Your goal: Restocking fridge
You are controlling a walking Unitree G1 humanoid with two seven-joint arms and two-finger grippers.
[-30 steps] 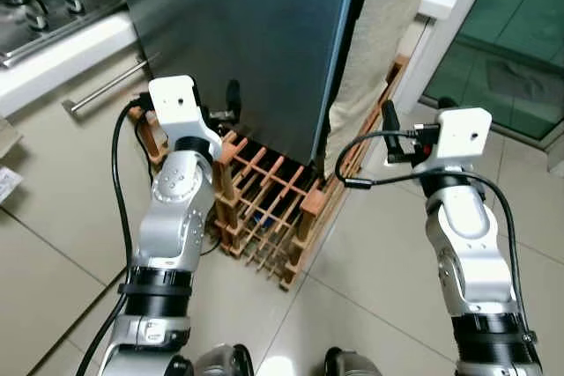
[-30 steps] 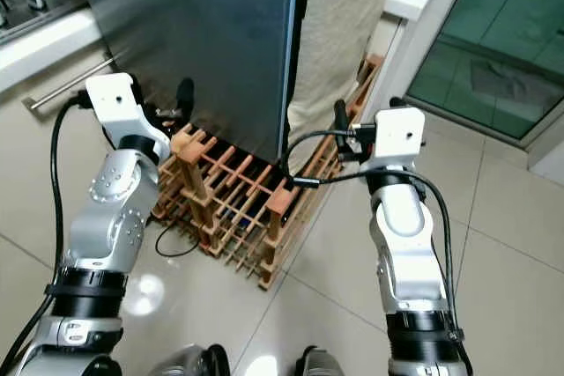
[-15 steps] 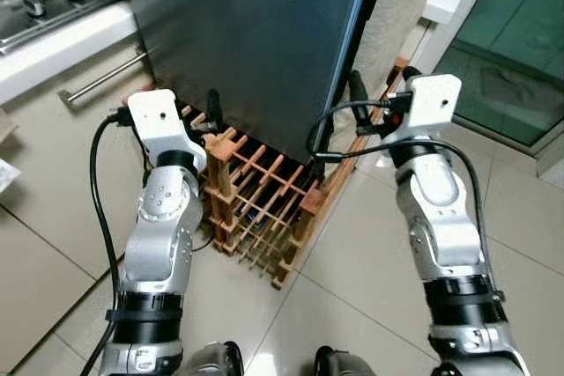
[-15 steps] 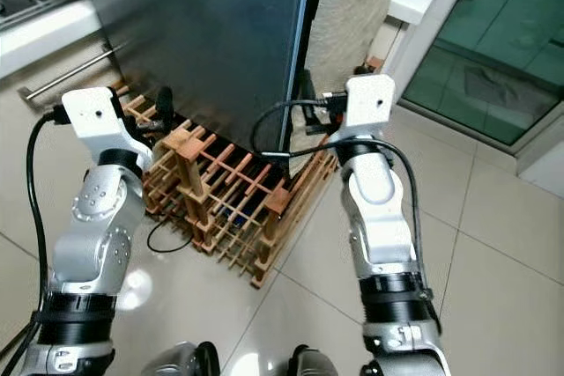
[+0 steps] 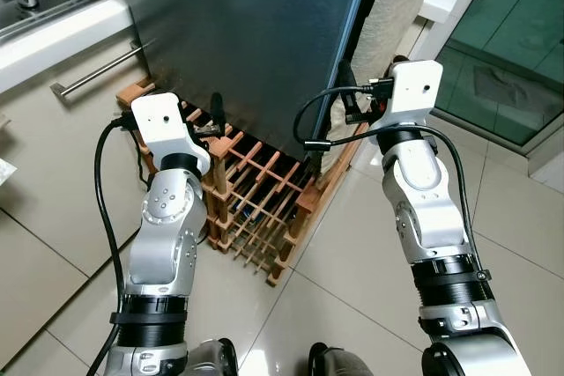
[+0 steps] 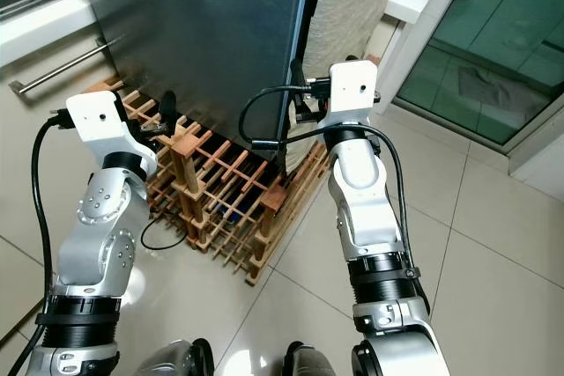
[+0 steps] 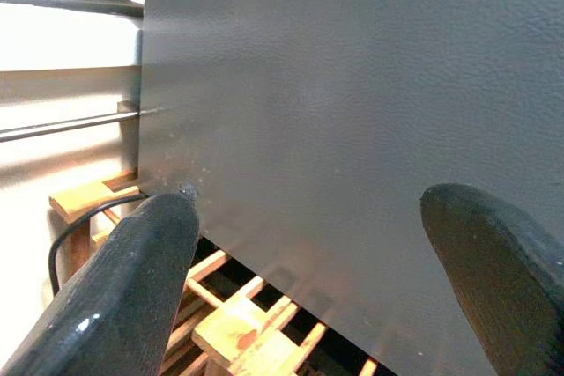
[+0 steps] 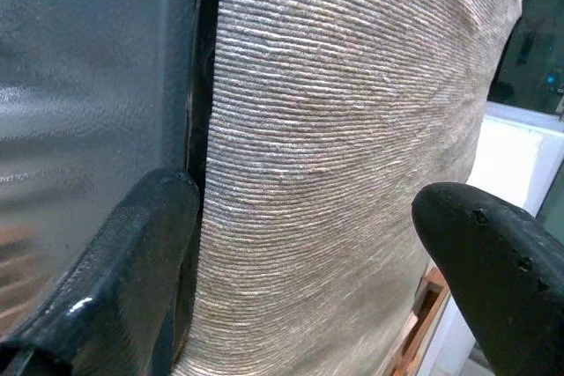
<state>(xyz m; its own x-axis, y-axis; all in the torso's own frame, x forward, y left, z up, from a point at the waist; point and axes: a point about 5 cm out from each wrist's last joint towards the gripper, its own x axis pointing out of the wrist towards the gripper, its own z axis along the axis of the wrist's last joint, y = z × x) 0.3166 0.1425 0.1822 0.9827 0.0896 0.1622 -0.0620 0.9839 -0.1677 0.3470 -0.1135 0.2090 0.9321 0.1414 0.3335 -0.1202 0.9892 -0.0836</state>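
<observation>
the right gripper [image 8: 300, 244] has moved a little closer to the fridge door's [image 5: 256, 33] right edge, fingers spread wide across the gap between door and beige towel [image 8: 352, 129]. the left gripper [image 7: 335, 261], also open, has shifted little and faces the door's lower front above one wooden rack [image 5: 256, 209]. two arms, one door, one towel

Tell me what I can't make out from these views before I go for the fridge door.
- Fridge door: top cut off by the head views' edge; no handle visible.
- Fridge interior: hidden behind the shut door.
- Wooden wine rack: back part hidden under the door; contents too dark.
- Right gripper: open at the door's edge beside the beige fabric; contact unclear.
- Left gripper: open, facing the door.
</observation>
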